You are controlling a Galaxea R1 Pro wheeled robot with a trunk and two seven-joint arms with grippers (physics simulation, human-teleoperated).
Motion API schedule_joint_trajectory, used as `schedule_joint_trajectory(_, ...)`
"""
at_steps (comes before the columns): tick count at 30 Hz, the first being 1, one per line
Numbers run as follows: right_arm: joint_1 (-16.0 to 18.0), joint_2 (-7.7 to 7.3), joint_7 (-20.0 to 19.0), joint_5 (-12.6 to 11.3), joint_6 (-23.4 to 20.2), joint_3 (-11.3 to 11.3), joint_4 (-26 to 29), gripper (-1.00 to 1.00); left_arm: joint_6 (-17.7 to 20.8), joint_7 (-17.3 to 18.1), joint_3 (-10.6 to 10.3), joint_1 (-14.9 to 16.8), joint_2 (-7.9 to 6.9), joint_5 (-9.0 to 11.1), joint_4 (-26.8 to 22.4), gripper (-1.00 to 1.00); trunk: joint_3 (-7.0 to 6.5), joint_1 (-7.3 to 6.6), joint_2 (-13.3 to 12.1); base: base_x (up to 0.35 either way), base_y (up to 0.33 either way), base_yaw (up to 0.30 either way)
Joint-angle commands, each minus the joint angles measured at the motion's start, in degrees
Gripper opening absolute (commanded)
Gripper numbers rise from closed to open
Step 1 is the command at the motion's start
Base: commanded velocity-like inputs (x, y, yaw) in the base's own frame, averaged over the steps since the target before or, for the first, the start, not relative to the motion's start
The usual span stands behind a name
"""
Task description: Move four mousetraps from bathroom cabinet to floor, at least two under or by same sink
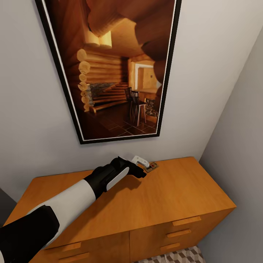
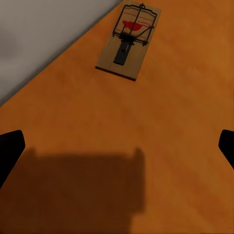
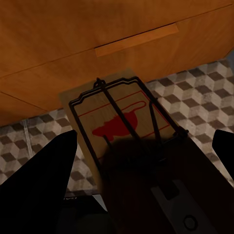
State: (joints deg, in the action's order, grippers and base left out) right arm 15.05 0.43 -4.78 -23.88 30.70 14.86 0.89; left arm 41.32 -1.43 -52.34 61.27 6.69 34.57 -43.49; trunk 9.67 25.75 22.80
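Observation:
One mousetrap [image 1: 152, 167] lies flat on the cabinet [image 1: 175, 190] top, near the back wall. My left gripper [image 1: 141, 162] hovers just short of it. In the left wrist view that mousetrap [image 2: 129, 41] sits ahead on the cabinet top [image 2: 170, 122], and my left gripper [image 2: 117, 146] is open, its dark fingertips [image 2: 9, 151] at the frame edges. My right gripper [image 3: 141, 156] is shut on another mousetrap [image 3: 122, 122], a wooden board with a red mouse print and a wire bar. It hangs above the bathroom floor [image 3: 204, 92], in front of a cabinet drawer front [image 3: 73, 29].
A large black-framed picture [image 1: 113, 69] of a log interior hangs on the wall right behind the cabinet. A grey side wall [image 1: 237, 146] closes off the cabinet's right end. Bar handles [image 1: 186, 220] line the drawer fronts, with patterned floor tiles [image 1: 182, 255] below them.

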Motion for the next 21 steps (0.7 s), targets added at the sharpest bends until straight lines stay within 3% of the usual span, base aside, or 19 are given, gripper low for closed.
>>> schedule_joint_trajectory(1,0.05,0.0,-0.49,-0.64,0.24,0.17,-0.1,-1.0,0.17,-0.15,-0.14,0.08,-0.02,0.23,-0.05,1.0,0.12,0.03,0.12,0.0,0.0,0.0)
schedule_joint_trajectory(21,0.06,0.01,-0.49,-0.64,0.24,0.17,-0.1,-1.0,0.17,-0.15,-0.22,0.08,-0.02,0.23,-0.11,1.0,0.12,0.03,0.12,0.0,0.0,0.0)
